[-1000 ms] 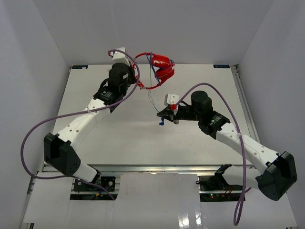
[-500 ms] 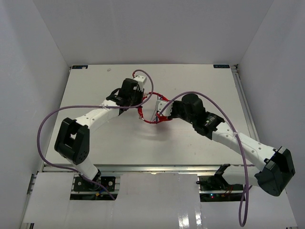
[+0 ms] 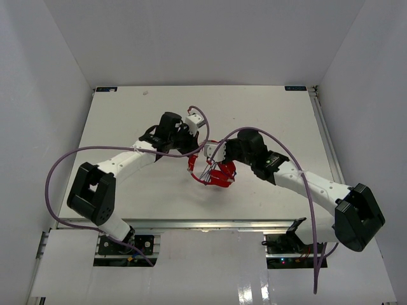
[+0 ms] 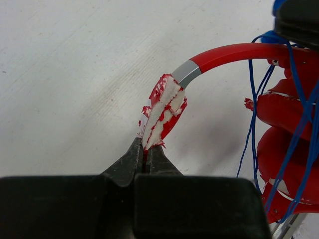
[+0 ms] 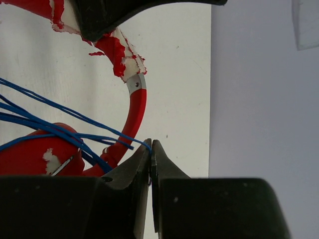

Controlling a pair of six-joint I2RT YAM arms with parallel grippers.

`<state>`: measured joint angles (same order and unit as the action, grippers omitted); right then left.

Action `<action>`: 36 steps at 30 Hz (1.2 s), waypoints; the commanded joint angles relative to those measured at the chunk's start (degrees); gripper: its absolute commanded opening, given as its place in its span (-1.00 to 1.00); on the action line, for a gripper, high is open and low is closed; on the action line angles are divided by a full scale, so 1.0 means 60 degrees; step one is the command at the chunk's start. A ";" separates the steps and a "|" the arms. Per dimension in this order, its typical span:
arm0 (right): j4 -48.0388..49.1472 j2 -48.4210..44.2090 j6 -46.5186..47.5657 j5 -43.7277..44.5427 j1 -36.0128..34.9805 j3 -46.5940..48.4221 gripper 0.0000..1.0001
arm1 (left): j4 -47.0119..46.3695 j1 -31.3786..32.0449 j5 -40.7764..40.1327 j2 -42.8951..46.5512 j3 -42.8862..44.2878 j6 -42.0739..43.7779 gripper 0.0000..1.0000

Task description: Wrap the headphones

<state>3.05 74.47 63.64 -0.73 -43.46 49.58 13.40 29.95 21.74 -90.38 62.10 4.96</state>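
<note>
Clamping the torn padding [image 4: 164,112], where white foam shows through flaking red skin, the left pincer [image 4: 147,147] is clenched tight with its tips meeting on the frayed end. From that grip the headband [image 4: 234,52] of the red headphones [image 3: 215,173] arches rightward past a grey collar to the two earcups [image 4: 281,149], folded one against the other. Several strands of the thin blue cord [image 4: 251,127] cross them. Further right, the right pincer [image 5: 150,147] is likewise clenched, pinching a strand of the cord just beside the headband's lower end. From above, the two pincers sit close together with the headphones between and just below them, near the middle of the table [image 3: 273,111]. Whether the earcups rest on the surface cannot be told. Bare surface lies open toward the far edge and both side edges, while the near edge is closer. White walls [image 3: 44,95] enclose three sides, and purple cables [image 3: 54,175] loop out past the table's near corners.
</note>
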 commanded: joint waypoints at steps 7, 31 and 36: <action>0.0674 0.0292 -0.0649 -0.1952 0.1315 -0.0461 -0.54 | -0.0422 -0.0027 0.0644 0.0308 0.0240 -0.0016 -1.00; 0.0621 0.0032 -0.3235 -0.3487 0.3430 -0.0717 0.56 | 0.1252 -0.1240 -0.1545 -0.1940 0.2191 -0.1869 -1.00; 0.0389 -0.0868 -0.4440 -0.4146 0.3647 -0.1306 0.75 | 0.2050 -0.1410 -0.2518 -0.3229 0.3377 -0.2689 -0.99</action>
<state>4.53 74.47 44.24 -20.47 -22.26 44.49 22.88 22.49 10.96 -106.75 75.86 -4.72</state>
